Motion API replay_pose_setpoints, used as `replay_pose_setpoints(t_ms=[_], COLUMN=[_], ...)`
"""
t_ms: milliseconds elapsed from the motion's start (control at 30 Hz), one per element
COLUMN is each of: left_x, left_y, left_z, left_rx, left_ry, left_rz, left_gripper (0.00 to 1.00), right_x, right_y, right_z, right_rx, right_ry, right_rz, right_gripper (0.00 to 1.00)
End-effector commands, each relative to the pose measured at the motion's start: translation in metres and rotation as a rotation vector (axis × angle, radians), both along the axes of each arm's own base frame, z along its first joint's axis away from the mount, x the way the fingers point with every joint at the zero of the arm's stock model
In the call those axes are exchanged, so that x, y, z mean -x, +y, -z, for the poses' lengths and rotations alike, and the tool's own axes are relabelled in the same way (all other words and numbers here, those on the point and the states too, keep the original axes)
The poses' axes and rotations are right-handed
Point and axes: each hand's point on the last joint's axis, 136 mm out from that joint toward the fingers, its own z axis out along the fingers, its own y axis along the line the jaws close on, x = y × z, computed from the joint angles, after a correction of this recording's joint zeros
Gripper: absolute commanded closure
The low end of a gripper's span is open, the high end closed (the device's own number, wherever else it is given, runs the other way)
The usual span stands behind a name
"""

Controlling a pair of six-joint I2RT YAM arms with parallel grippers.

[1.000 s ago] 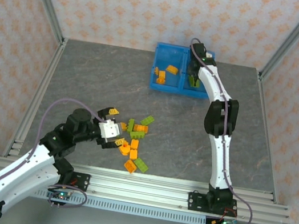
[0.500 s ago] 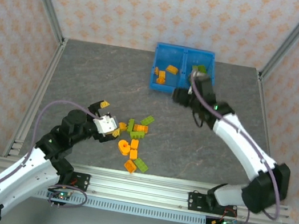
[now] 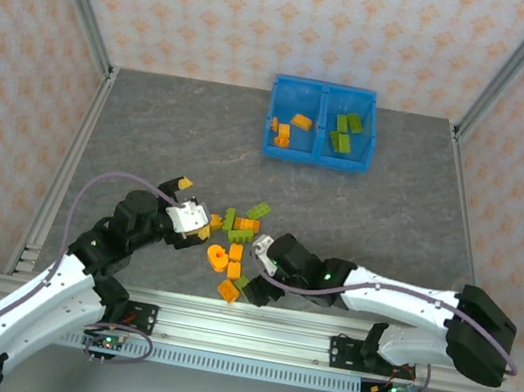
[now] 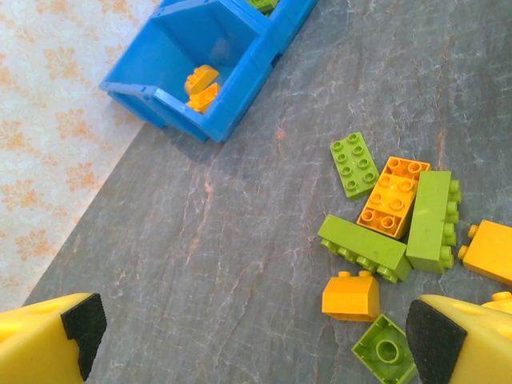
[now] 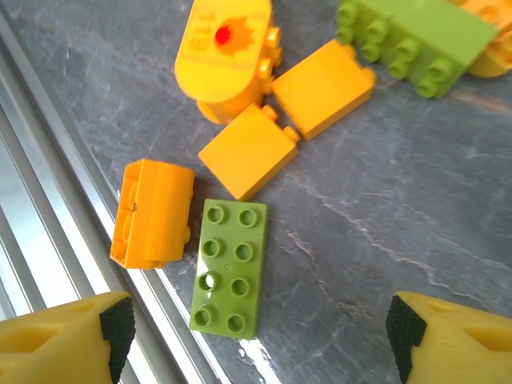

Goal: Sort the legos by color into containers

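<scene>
Top view, right claw (image 3: 257,268): it has swung right back! A second ago it hung over the bin's right compartment; now it sits low over the near end of the pile, jaws spread, nothing in them.
Top view, left claw (image 3: 196,211): wide apart and empty at the pile's left edge, barely shifted from a second ago.
Top view, bin (image 3: 315,161): far side of the table (image 3: 151,136); orange bricks (image 3: 293,125) lie in its left compartment, green bricks (image 3: 346,132) in its right, now uncovered by the arm.
Top view, legos (image 3: 236,242): a loose orange-and-green pile near the front rail, between the two claws.
Left wrist, yellow fingers (image 4: 48,348): far apart in the lower corners, a square green brick and an orange brick between them, near the right one.
Left wrist, green oblong brick (image 4: 354,164): studs up, just beside an orange oblong brick (image 4: 392,196).
Right wrist, flat green brick (image 5: 230,266): studs up, between the parted tips, just beside a tipped orange brick (image 5: 154,212) at the table's edge.
Right wrist, rounded orange piece (image 5: 224,52): farther up, touching a square orange brick (image 5: 322,86).
</scene>
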Motion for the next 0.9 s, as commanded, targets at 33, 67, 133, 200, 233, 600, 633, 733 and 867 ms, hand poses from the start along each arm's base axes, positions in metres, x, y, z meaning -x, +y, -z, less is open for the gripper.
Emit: replay_pose_setpoints(t_ms=[33,67,133,200,233,600,633,733,867], left_x=[-0.002,-0.002,-0.003,-0.002,-0.002,-0.001,-0.002,-0.001,-0.001], left_y=[0.005,0.006,0.007,0.007,0.007,0.009,0.009,0.010,0.010], left_z=[-0.003,-0.003,-0.003,-0.002,-0.002,-0.001,-0.001,0.000,-0.001], left_rx=[-0.017,-0.022,-0.026,-0.027,-0.027,-0.034,-0.036,-0.038,-0.036], left_ry=[-0.007,-0.008,-0.010,-0.006,-0.006,-0.004,-0.005,-0.004,-0.005], left_rz=[-0.015,-0.021,-0.028,-0.025,-0.022,-0.031,-0.033,-0.034,-0.036], left_gripper=[0.00,0.00,0.00,0.00,0.00,0.00,0.00,0.00,0.00], right_x=[0.005,0.006,0.009,0.011,0.011,-0.004,-0.007,-0.013,-0.012], right_y=[0.015,0.018,0.021,0.022,0.022,0.012,0.009,0.000,-0.006], right_z=[0.009,0.011,0.018,0.025,0.028,0.051,0.054,0.060,0.061], right_rx=[-0.029,-0.025,0.008,0.028,0.038,0.176,0.202,0.248,0.261], right_ry=[-0.004,0.004,0.022,0.033,0.035,-0.010,-0.018,-0.041,-0.038], right_rz=[-0.053,-0.063,-0.087,-0.104,-0.106,-0.077,-0.066,-0.036,-0.016], right_gripper=[0.11,0.11,0.11,0.11,0.11,0.25,0.27,0.37,0.42])
